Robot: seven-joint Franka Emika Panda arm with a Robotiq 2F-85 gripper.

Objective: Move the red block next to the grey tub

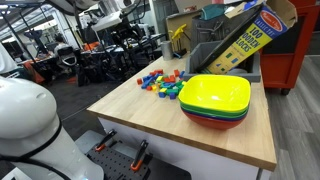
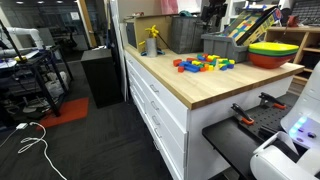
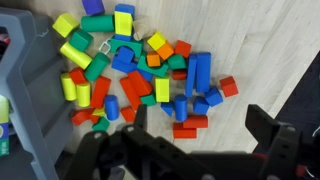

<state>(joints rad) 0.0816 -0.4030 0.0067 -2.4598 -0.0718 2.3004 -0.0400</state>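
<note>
several reds lie in the block pile (image 3: 130, 70) on the worktop (image 3: 275, 55), w/ the grey tub (image 3: 22, 110) at 9 o'clock in wrist view. step looks like approach: claw (image 3: 185, 150) hovers empty, jaws apart, likeliest red block (image 3: 190, 124) at its 12. next: drop straight & pinch it; blue blocks (image 3: 200, 72) crowd it, stacked bowls (image 1: 215, 100) well apart.

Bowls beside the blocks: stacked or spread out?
Stacked: the yellow bowl nests in the green bowl, which nests in the red bowl; the yellow one's inside and the red one's outer side show.
</note>
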